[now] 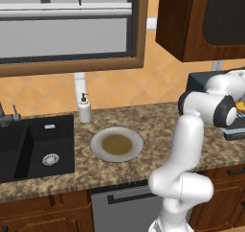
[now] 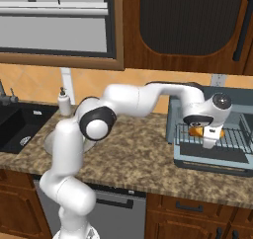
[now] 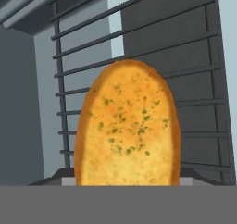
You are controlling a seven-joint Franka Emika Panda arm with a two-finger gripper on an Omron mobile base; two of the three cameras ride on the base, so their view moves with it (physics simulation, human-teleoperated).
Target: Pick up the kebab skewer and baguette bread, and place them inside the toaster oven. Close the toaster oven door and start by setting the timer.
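Observation:
The baguette bread (image 3: pixel 127 126), orange-yellow with green flecks, stands upright close in front of the hand camera. My gripper (image 2: pixel 210 143) reaches down into the open toaster oven (image 2: pixel 222 97) and is shut on the baguette bread (image 2: pixel 197 131), which pokes out on both sides of the fingers just above the wire rack (image 2: pixel 234 140). The toaster oven door (image 2: pixel 212 161) lies folded down flat toward the counter edge. In the left base view the bread (image 1: pixel 238 106) peeks out behind my wrist inside the oven (image 1: pixel 198 80). The kebab skewer is out of view.
A grey plate (image 1: pixel 116 145) lies on the granite counter left of the arm. A soap dispenser (image 1: pixel 84 109) stands by the black sink (image 1: pixel 28 149). A dark wood cabinet (image 2: pixel 188 25) hangs above the oven.

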